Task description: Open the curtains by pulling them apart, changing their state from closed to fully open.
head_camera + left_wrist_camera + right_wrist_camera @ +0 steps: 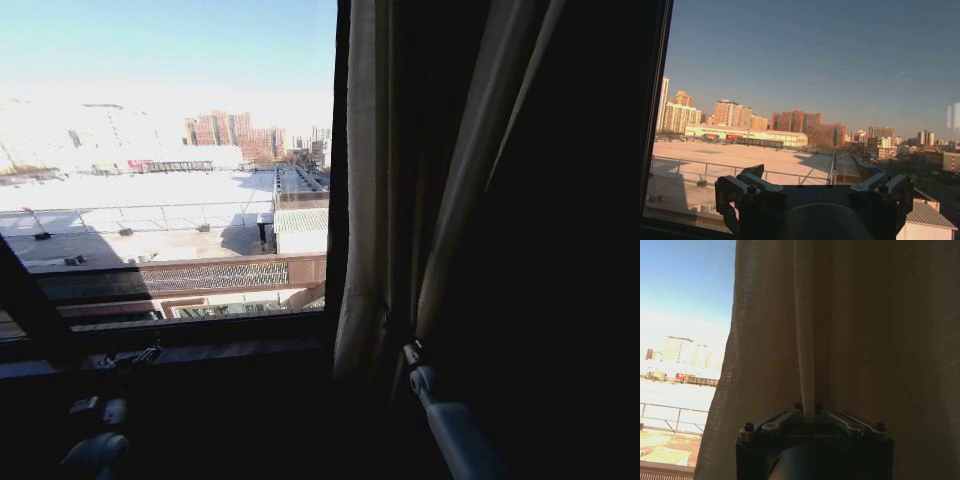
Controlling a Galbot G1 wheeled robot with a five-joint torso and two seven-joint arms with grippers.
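The curtain (362, 200) is bunched into cream folds just right of the window's middle, and the glass to its left is uncovered. My right gripper (410, 355) is low on that bunch. In the right wrist view the gripper (808, 412) is shut on a narrow fold of the sheer curtain (770, 340), which rises straight up from between the fingers. My left gripper (812, 192) is open and empty, with its fingers (742, 187) spread wide and facing the bare window pane. The left arm (95, 452) sits low at the left, below the sill.
A dark drape (560, 240) hangs right of the cream folds. The black window frame (340, 150) stands beside the bunch, with a dark sill (200, 345) under the glass. Rooftops and buildings lie outside.
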